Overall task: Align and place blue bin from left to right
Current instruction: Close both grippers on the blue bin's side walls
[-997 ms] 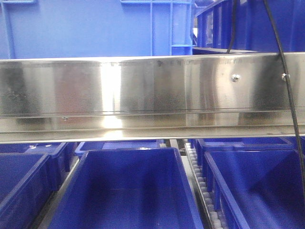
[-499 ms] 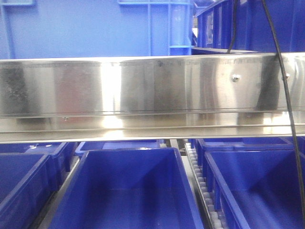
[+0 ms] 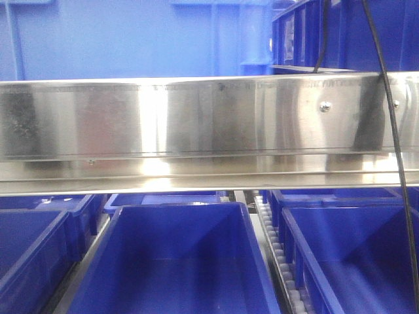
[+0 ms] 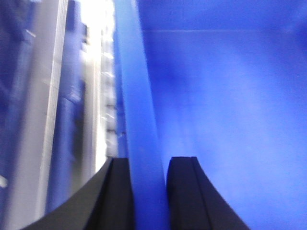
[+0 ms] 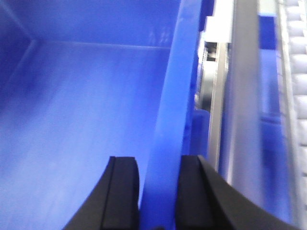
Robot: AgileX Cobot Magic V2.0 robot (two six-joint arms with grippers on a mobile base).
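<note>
The blue bin [image 3: 131, 39] fills the upper part of the front view as a large pale blue wall above the steel beam, blurred at its ribbed right end. My left gripper [image 4: 148, 160] is shut on the bin's left side wall [image 4: 136, 96], one black finger outside and one inside the bin. On the opposite side, my right gripper [image 5: 158, 160] is shut on the right side wall [image 5: 175, 86] in the same way. Both wrist views look into the bin's bare blue interior. Neither gripper shows in the front view.
A steel shelf beam [image 3: 209, 124] crosses the front view. Below it stand three dark blue bins [image 3: 177, 261] [image 3: 353, 255] [image 3: 33, 248], with a white roller track [image 3: 275, 255] between the middle and right ones. Another dark bin [image 3: 340, 33] sits top right. A black cable [image 3: 395, 131] hangs at the right.
The pale blue bin above the beam has shifted a little to the right and now looks blurred. The bins below have not moved.
</note>
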